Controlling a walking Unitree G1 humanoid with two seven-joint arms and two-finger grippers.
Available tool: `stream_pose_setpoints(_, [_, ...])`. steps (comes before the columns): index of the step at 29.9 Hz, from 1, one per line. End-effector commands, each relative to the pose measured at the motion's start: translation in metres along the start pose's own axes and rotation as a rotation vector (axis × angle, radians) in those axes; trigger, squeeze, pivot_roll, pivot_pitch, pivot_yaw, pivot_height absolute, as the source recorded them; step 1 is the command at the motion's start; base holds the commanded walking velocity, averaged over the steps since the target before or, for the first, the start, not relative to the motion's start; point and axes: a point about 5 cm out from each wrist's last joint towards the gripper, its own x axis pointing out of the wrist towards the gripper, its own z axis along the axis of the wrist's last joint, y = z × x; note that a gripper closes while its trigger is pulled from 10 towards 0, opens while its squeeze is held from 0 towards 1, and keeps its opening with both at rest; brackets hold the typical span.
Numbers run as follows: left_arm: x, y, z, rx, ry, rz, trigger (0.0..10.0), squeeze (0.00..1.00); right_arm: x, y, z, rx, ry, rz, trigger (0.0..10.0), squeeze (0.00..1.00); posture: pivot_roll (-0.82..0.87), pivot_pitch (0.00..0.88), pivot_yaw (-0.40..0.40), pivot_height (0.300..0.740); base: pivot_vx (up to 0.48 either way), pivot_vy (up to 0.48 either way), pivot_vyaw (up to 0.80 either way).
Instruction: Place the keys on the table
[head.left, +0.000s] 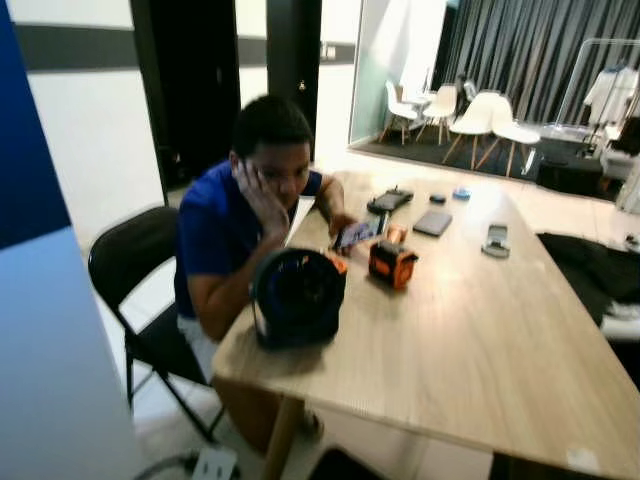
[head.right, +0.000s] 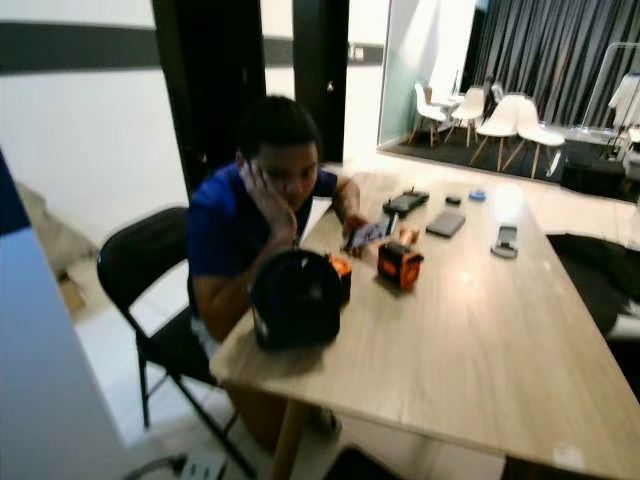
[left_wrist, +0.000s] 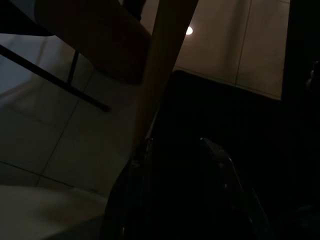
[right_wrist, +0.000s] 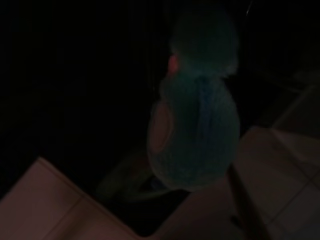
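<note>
Teal plush keychain (right_wrist: 195, 120) above floor tiles (right_wrist: 65, 210)

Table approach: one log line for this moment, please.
phase: facing table | person seated at its left | right pincer: dark view, teal plush keychain hanging | left pincer: low near table leg

The left arm hangs low in the shade with its wrist turned downward. The left gripper (left_wrist: 175, 145) points away from the wrist, and its two black fingers (left_wrist: 131, 190) show only as faint dark bars that stand well apart with an open gap between the tips. The right arm also hangs low in deep shade, its wrist aimed downward, with a teal fuzzy shape (right_wrist: 197, 120) close ahead of it along the right gripper's line.
</note>
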Motion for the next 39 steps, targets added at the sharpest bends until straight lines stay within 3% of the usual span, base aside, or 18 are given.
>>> stream_pose_setpoints(1, [-0.0009, -0.0008, -0.0018, 0.005, 0.005, -0.002, 10.0, 0.0, -0.0017, -0.0039, -0.0028, 0.001, 0.007, -0.008, 10.0, 0.0, 0.07, 0.0, 0.008, 0.74, 0.0, 0.0, 0.0])
stream_pose_setpoints(15, [-0.0011, -0.0007, -0.0013, 0.014, -0.001, -0.002, 10.0, 0.0, -0.0025, -0.003, -0.0054, 0.002, 0.017, 0.011, 10.0, 0.0, 0.07, 0.0, 0.009, 0.74, 0.0, 0.0, -0.74])
stream_pose_setpoints(34, [-0.0011, -0.0004, 0.0005, 0.045, -0.015, 0.016, 10.0, 0.0, -0.0032, -0.0045, -0.0072, -0.016, 0.026, 0.005, 10.0, 0.0, 0.07, 0.0, 0.006, 0.74, 0.0, 0.0, 0.0])
stream_pose_setpoints(39, [-0.0011, -0.0003, 0.0002, 0.043, -0.015, 0.019, 10.0, 0.0, -0.0035, -0.0044, -0.0079, -0.016, 0.026, 0.005, 10.0, 0.0, 0.07, 0.0, 0.007, 0.74, 0.0, -0.333, 0.0])
